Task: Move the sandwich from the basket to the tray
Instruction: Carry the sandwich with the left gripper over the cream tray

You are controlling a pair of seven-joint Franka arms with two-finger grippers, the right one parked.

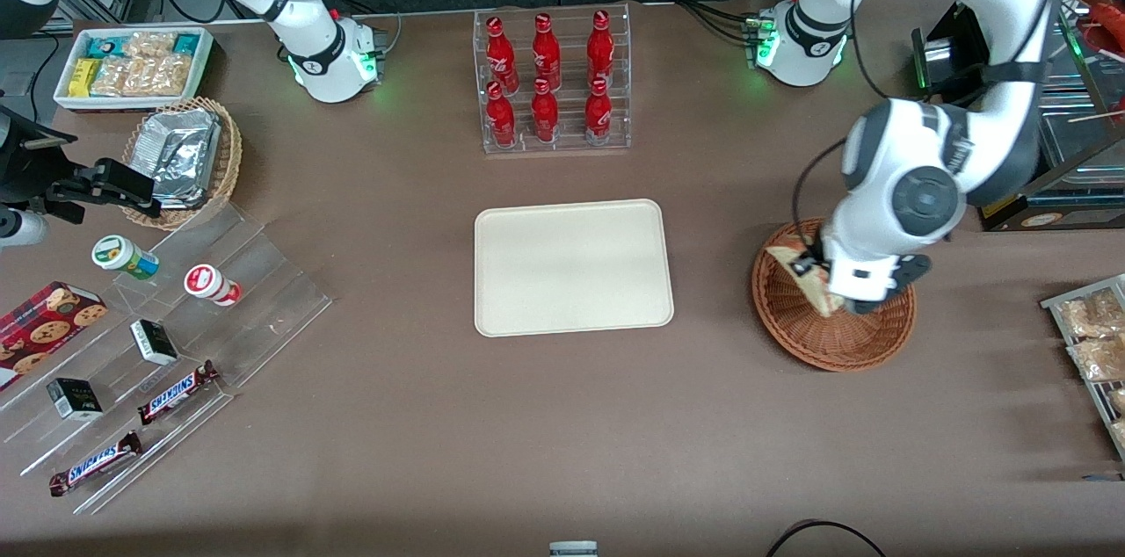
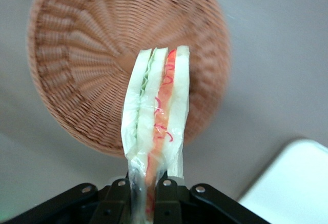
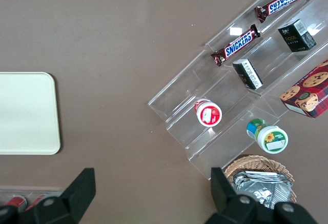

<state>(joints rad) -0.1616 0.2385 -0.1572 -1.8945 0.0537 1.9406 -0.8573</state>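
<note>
— The gripper (image 2: 144, 196): what has it got?
— Its fingers are clamped on the wrapped sandwich (image 2: 156, 126), pinching one end.
— Where, relative to the basket (image 1: 795, 324)?
— Held above the basket, clear of the wicker.
— And the tray (image 1: 572, 266)?
— Beside the basket, toward the parked arm's end, nothing on it.

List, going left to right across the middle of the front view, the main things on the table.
Tan wicker basket of foil packs → flat cream rectangular tray → wrapped triangular sandwich, pinched by the left arm's gripper over the round reddish-brown wicker basket.
</note>
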